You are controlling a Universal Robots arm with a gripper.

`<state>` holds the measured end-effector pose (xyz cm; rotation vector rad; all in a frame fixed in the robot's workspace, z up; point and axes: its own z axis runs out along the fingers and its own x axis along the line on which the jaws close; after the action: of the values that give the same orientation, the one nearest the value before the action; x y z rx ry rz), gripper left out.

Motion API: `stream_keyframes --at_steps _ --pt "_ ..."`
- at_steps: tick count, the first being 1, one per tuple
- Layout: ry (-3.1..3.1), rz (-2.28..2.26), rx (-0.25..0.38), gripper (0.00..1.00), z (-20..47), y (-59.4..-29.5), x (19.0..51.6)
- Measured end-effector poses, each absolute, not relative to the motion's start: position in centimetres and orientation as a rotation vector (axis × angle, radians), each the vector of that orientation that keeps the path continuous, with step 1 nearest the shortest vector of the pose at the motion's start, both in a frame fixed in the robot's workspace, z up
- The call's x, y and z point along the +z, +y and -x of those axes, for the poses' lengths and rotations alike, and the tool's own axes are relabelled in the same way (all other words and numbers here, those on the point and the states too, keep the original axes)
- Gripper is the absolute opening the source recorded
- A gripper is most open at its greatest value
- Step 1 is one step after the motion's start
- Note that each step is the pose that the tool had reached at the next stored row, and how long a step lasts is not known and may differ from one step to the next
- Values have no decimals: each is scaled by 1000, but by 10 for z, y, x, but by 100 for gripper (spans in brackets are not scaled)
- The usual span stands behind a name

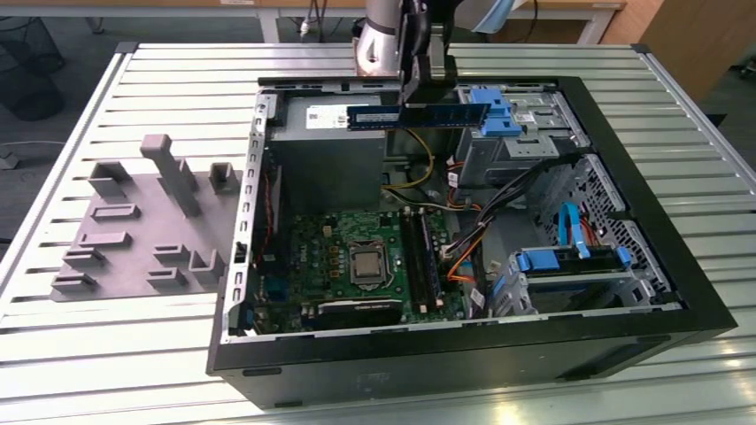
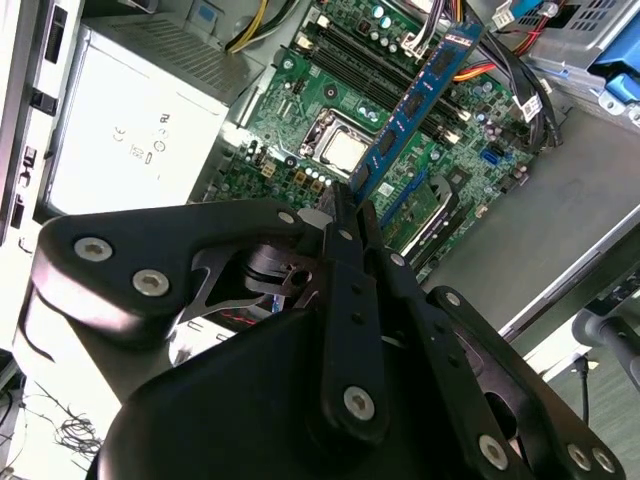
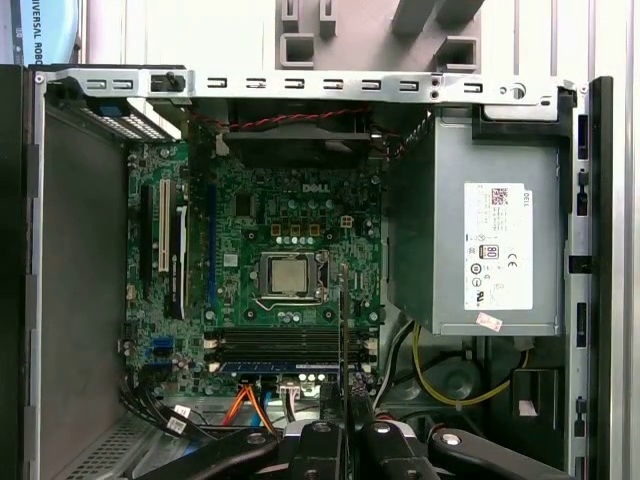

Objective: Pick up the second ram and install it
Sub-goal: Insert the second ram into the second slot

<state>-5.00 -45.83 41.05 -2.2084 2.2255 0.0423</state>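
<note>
Tool [image 2: 352, 215] clamped on the second ram [image 1: 420, 116], held level above the open computer case [image 1: 661, 328]; long axis nine-to-three in the exterior view, motherboard slots [image 1: 420, 257] toward six o'clock below

In the exterior view the arm [image 1: 390, 40] is cut off by the picture's top edge, so we see only its lower part above the far edge of the computer case [image 1: 661, 301]. The gripper [image 1: 416, 96] covers the middle of the second ram [image 1: 455, 115] there. In the first wrist view we see that stick edge-on only, a thin line [image 3: 345, 330], its lower end hidden between the fingers [image 3: 372, 440]. The gripper's body [image 2: 300, 400] hides the stick's near end in the second wrist view.
</note>
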Motion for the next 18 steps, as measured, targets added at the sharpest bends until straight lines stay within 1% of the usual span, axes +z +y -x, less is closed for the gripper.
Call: stream_keyframes --at_steps 5,18 --pt "2239 2194 42 14 50 -458 410" --pt "2451 1950 41 14 50 -458 410"
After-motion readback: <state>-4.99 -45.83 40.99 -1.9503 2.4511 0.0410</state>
